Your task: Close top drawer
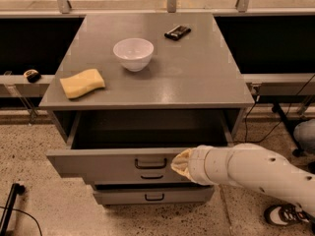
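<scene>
The top drawer (108,163) of the grey cabinet stands pulled out, its dark inside showing, with a small black bar handle (150,163) in the middle of its flat grey front. My gripper (180,163) is at the end of the white arm (251,173) that reaches in from the lower right. Its tip lies against the drawer front just right of the handle. Two lower grey drawers (152,195) sit shut beneath.
On the cabinet top (197,77) lie a white bowl (133,53), a yellow sponge (82,83) and a small black object (177,32). Black cables (256,112) hang at the right. A shoe (285,214) is on the speckled floor at lower right.
</scene>
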{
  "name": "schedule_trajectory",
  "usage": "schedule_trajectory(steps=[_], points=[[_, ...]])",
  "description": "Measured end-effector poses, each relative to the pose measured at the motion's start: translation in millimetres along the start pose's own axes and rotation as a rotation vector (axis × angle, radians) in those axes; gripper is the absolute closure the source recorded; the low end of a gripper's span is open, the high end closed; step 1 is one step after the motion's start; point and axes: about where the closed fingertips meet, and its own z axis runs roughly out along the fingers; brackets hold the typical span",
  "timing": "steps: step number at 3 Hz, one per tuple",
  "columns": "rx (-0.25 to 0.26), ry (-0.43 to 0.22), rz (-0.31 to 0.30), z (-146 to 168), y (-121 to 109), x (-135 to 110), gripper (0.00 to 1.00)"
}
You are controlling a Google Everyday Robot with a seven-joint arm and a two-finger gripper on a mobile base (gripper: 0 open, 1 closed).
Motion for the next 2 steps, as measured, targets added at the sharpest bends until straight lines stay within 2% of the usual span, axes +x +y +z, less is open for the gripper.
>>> schedule_trajectory(steps=[1, 2], points=[[-0.001, -0.009, -0.004, 7.6, -11.5, -0.9, 1.0], [0.01, -0.012, -0.014, 20.5, -33.2, 4.3, 1.0]])
